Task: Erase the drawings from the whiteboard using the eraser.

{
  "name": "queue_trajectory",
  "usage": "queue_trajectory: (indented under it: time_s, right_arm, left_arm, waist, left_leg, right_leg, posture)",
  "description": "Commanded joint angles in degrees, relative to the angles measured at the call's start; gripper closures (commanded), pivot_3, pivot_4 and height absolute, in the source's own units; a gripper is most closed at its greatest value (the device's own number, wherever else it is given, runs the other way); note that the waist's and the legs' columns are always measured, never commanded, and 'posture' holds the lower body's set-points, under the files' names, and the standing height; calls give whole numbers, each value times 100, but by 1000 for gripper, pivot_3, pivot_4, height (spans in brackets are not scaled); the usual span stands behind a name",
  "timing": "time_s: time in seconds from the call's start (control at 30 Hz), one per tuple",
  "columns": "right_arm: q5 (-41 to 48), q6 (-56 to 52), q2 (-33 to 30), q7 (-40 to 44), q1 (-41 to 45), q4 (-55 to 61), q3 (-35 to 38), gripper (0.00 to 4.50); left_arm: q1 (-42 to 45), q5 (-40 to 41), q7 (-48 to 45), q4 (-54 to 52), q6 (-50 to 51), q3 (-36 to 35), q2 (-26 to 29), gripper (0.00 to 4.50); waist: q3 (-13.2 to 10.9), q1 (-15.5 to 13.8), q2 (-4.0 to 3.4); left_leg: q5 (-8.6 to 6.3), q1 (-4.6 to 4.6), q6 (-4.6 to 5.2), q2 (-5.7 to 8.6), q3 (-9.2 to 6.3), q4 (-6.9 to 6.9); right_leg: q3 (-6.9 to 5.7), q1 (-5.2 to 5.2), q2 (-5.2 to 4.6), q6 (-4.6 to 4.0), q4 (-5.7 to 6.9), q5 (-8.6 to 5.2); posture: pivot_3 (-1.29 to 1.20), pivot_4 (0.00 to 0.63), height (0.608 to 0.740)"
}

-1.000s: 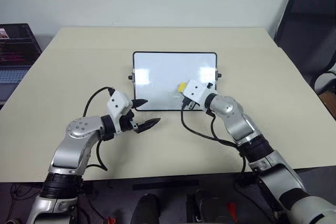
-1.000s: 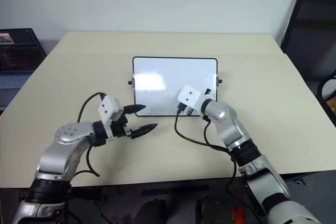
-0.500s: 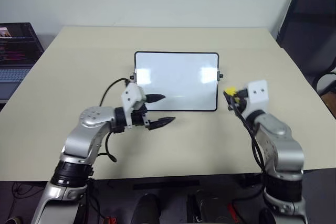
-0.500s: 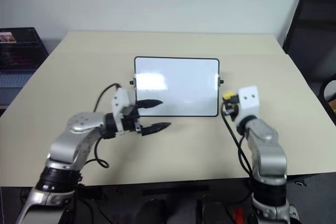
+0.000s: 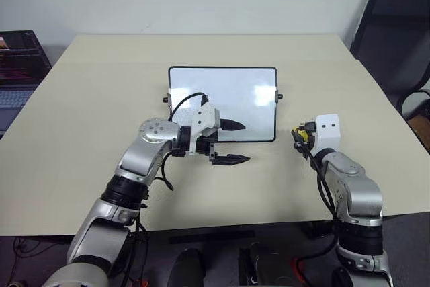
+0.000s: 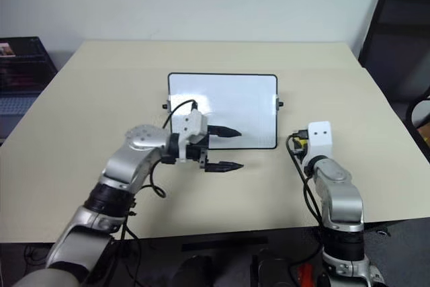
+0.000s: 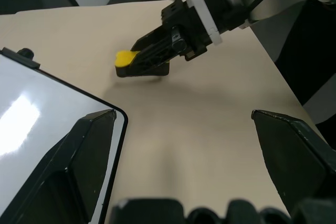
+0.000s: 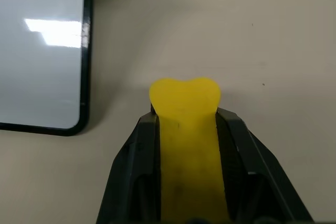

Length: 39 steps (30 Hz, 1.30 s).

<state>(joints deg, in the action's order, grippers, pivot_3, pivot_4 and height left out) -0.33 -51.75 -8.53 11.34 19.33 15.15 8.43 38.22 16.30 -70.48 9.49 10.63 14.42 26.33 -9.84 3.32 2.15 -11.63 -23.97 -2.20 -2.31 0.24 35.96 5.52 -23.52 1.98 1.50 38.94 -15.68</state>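
Far left, past the counter (image 5: 87, 99) edge: a laptop (image 5: 19, 65), lid up. Left tool (image 5: 232, 142) reaches in from the left with its two black fingers spread apart, nothing between them; the upper finger lies over the near edge of the whiteboard (image 5: 222, 102), the lower one over bare counter just in front of the frame. Whiteboard lies flat at the counter's middle, glossy white (only ceiling-light glare visible on it; no drawings that I can make out). Right of the board, apart from its frame, the right tool (image 8: 186, 145) is clamped on the yellow eraser (image 8: 185, 103), whose rounded end pokes out past the fingertips, over bare counter. Far right: a dark chair (image 5: 396, 31).
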Motion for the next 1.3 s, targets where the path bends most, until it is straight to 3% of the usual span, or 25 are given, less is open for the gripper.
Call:
queue_trajectory:
  time_s: [0.03,0.33,0.67,0.97,1.1,1.2,1.3]
  right_arm:
    - [123,305,-22,-161,147,-105,183,3433]
    - [216,825,-70,-353,367,-770,161,3433]
    - [356,1103,-127,-393,450,-954,198,45]
    - [876,1082,-93,-99,197,540,71,45]
    - [813,1267,-126,-126,-695,1465,-59,45]
    - [689,1982,-161,-87,-1357,1751,-193,45]
    - [418,2729,-33,-242,-2256,2036,-525,45]
  left_arm:
    - [131,-84,-77,18,-231,19,-80,0]
    - [33,-124,-83,-161,-142,18,-140,0]
    - [-58,-127,81,-282,-59,-45,-136,0]
    - [-366,105,1138,-718,345,-675,-234,0]
    - [-1157,267,2081,-1551,881,-1239,-280,0]
    - [-1725,211,2889,-2100,1105,-1601,-418,0]
    - [-2837,-30,4070,-2791,1052,-2275,-776,0]
  waist:
    - [0,5,0]
    - [0,7,0]
    - [0,5,0]
    - [-2,11,-3]
    - [0,-4,-2]
    - [-1,-7,-2]
    - [2,16,-1]
  left_leg:
    - [0,0,0,0,1,0]
    - [0,0,0,0,-1,1]
    - [0,1,0,-2,0,1]
    - [0,-1,0,-16,-1,1]
    - [-1,-1,-1,-30,-13,-3]
    - [-2,-2,-2,-27,-9,-1]
    - [-2,6,-2,-30,-8,1]
  right_leg:
    - [1,-1,0,0,1,0]
    - [-1,0,0,0,2,0]
    - [0,0,0,0,2,0]
    - [0,-1,1,0,3,0]
    - [-1,3,-4,1,2,-1]
    - [0,3,-16,7,1,-4]
    - [7,4,-18,11,0,-6]
  posture:
    - [0,150,740]
    - [0,150,740]
    - [0,150,740]
    - [0,150,740]
    - [0,150,740]
    - [0,150,740]
    - [0,150,740]
